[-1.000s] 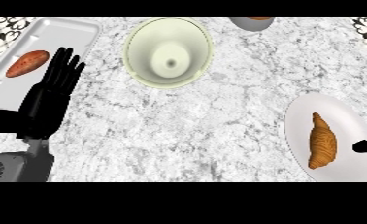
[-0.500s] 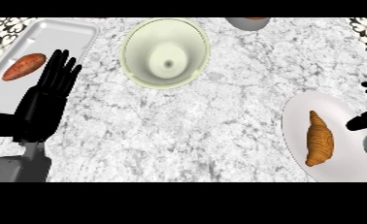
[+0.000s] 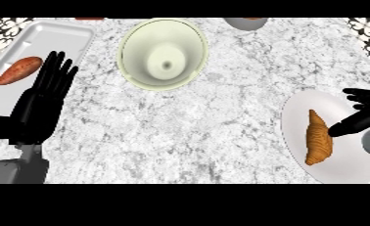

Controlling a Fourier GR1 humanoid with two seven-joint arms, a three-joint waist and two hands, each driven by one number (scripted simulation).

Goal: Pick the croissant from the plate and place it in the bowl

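A golden-brown croissant (image 3: 317, 140) lies lengthwise on a white plate (image 3: 300, 117) at the right edge of the counter. My right hand (image 3: 353, 118) comes in from the right edge over the plate, fingers spread, one fingertip just beside the croissant's upper half; nothing is held. A pale green bowl (image 3: 162, 54) stands near the top centre, with nothing inside. My left hand (image 3: 39, 103) rests open at the left, fingers straight and pointing up.
A white tray (image 3: 51, 36) at the top left carries a sweet potato (image 3: 19, 70), partly behind my left fingers. A grey dish (image 3: 245, 22) shows at the top edge, right of the bowl. Marble counter lies between bowl and plate.
My right hand has come further in from the right edge, over the plate and up to the croissant. The view has shifted slightly. My left hand keeps its pose.
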